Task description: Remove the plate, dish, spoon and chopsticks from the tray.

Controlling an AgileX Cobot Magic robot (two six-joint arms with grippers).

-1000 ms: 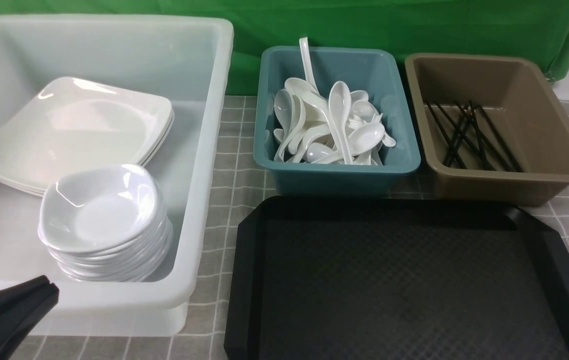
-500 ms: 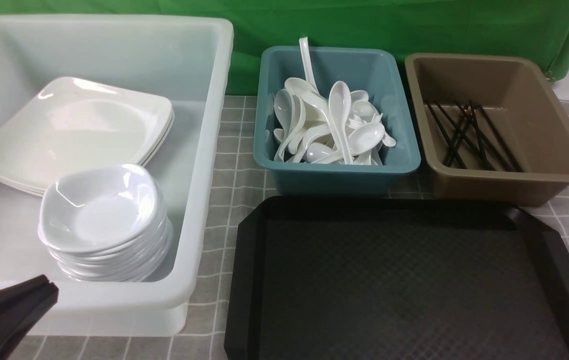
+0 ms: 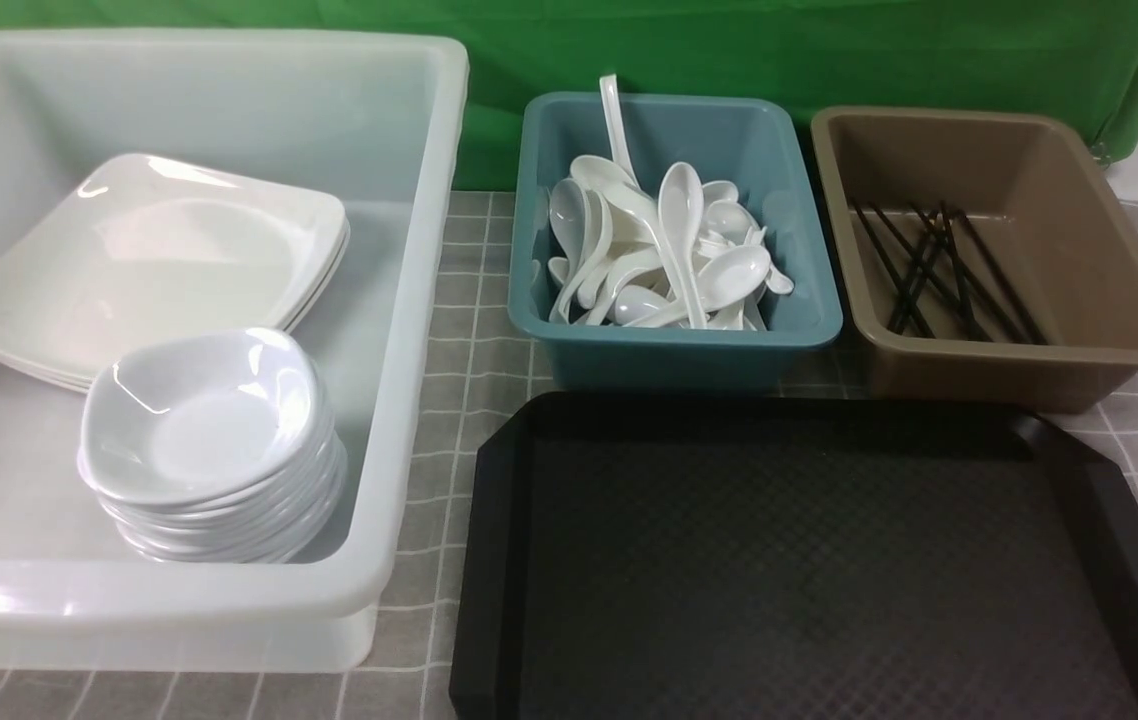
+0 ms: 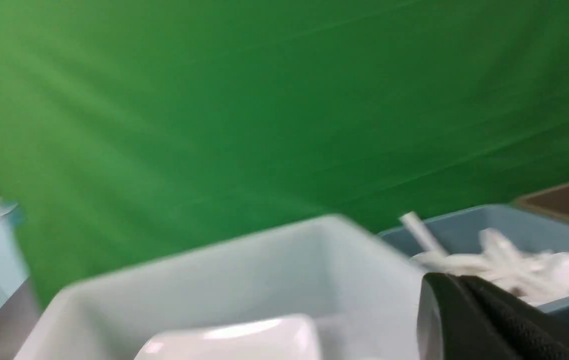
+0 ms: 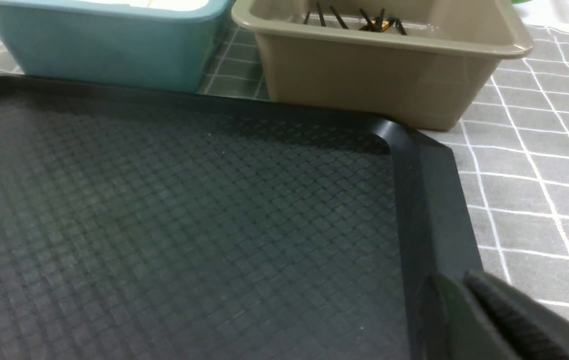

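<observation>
The black tray [image 3: 809,560] lies at the front right with nothing on it. White plates [image 3: 149,260] are stacked in the white tub [image 3: 409,300], beside a stack of small dishes [image 3: 209,440]. White spoons [image 3: 669,250] fill the blue tub [image 3: 679,345], and black chopsticks [image 3: 939,270] lie in the brown tub [image 3: 1029,370]. Neither gripper shows in the front view. My left gripper [image 4: 457,280] is shut and empty, raised near the white tub. My right gripper [image 5: 452,277] hangs empty over the tray's rim [image 5: 424,200]; its fingers are close together and blurred.
A grey checked cloth [image 3: 474,330] covers the table, and a green backdrop [image 3: 729,40] hangs behind the tubs. All three tubs stand along the far side and left of the tray, with narrow gaps between them.
The left gripper's black tip, at the lower left corner of the front view before, has gone out of that view. Nothing else has moved.
</observation>
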